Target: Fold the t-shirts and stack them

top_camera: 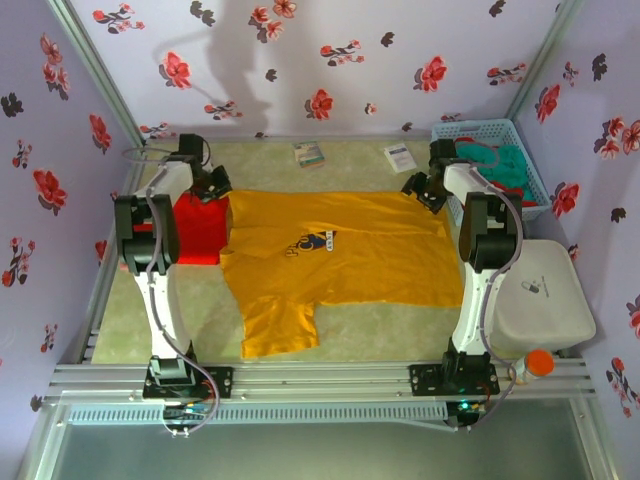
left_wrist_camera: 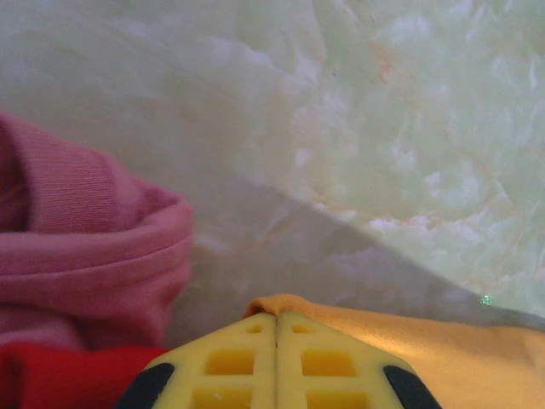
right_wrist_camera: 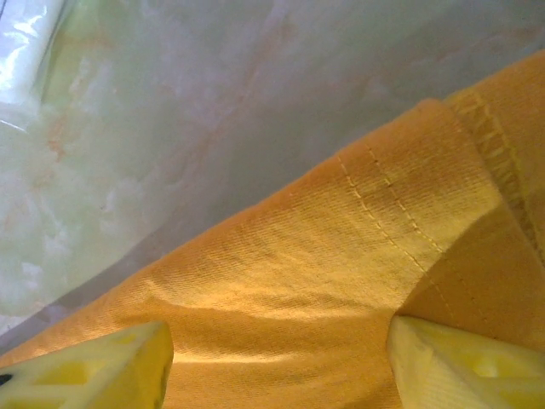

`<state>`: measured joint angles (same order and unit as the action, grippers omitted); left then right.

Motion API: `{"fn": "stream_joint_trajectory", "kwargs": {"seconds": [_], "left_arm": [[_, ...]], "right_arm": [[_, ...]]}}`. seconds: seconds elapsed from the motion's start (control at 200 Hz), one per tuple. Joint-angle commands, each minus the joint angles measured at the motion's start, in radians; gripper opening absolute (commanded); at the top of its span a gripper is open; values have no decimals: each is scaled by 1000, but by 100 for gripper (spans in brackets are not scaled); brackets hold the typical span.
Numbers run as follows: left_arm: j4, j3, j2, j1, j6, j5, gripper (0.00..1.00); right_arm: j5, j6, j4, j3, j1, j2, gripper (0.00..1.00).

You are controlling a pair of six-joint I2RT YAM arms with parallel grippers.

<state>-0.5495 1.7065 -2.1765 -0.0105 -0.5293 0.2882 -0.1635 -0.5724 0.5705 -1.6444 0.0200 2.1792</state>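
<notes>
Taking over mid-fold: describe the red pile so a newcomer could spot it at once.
Start at the table with the yellow shirt spread across its middle. Right beside that shirt's left edge sits the red pile. It alone is folded into a compact block: the yellow shirt lies flat, and the teal cloth is in the basket at the far right.

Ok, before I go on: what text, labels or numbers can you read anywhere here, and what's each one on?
No text is legible.
Dark chest print on the mustard-yellow t-shirt: letter-like, too blurred to read.
Left paper card at the far edge: print too small.
Right paper card: print too small.
Dark mark on the white tub: too small to tell.
</notes>
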Motion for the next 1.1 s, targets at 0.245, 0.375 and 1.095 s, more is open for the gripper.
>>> {"fn": "stream_joint_trajectory", "kwargs": {"seconds": [0.245,0.375,1.095], "left_arm": [[66,-1,46,29,-14,21,0],[28,35,38,29,3,30,23],[-164,-611,831,-53,-13,30,44]], "right_arm": [[15,-29,4,9,-14,3,68],[-27,-12,-18,15,-14,-24,68],[47,17,52,505,35,-674,84]]}}
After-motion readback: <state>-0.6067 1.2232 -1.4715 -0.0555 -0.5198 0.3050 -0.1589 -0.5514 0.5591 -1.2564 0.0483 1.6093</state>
